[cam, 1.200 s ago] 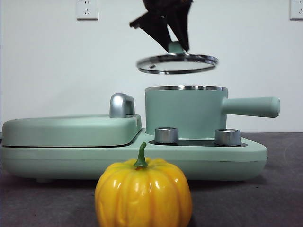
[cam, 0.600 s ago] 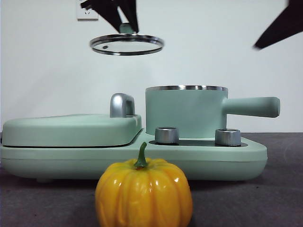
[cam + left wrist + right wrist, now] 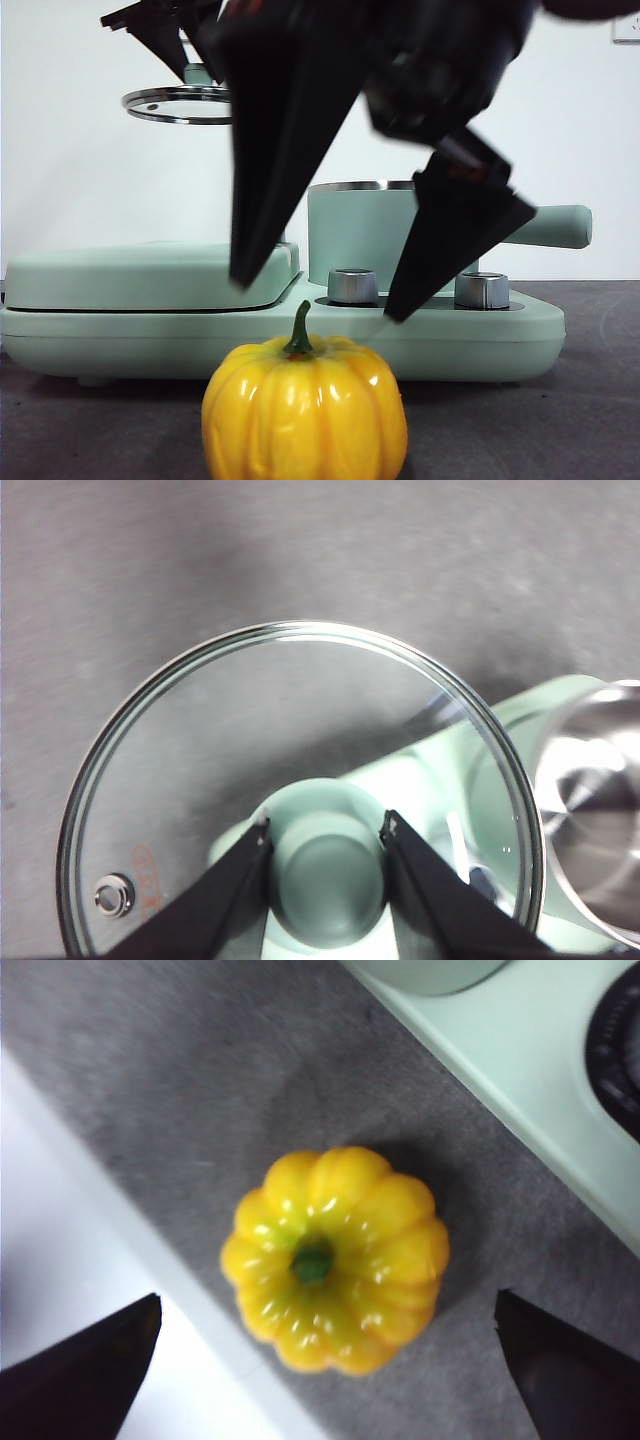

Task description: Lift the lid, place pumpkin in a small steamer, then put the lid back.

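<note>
While left gripper grips lid aloft:
Right gripper, jaws spread wide, hangs directly above pumpkin.

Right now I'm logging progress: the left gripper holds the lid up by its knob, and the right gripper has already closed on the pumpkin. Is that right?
Not quite. The left gripper does hold the lid by its knob, but the right gripper is open, jaws spread wide and apart from the pumpkin, which sits untouched on the table. The right wrist view shows it.
</note>
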You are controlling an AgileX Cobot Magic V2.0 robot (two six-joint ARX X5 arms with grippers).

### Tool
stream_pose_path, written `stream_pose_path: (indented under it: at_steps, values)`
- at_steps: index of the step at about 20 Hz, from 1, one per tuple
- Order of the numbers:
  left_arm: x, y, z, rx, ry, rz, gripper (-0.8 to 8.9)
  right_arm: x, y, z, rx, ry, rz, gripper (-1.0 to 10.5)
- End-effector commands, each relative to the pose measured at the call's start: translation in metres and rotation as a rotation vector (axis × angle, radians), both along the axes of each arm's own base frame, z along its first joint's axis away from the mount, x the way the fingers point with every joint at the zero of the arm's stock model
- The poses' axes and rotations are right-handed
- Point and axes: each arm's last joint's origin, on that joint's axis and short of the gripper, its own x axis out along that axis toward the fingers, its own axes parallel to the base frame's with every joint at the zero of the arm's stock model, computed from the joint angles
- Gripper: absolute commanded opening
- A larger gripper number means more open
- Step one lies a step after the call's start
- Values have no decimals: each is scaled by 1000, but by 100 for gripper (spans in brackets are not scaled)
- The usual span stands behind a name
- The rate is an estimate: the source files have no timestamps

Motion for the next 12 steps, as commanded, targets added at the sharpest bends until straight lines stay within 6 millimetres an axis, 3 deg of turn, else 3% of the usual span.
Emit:
stream_pose_path:
  at_steps: [1,10,12]
  values:
    - [-5,6,15,-26,-60,12,14,1,16,-8,-37,-39,41,651]
    - [-1,19,16,-34,-60,57,14,3,36,-47,-118,13,80,643]
    - [-1,20,16,-34,-60,58,14,3,36,-48,-125,16,80,537]
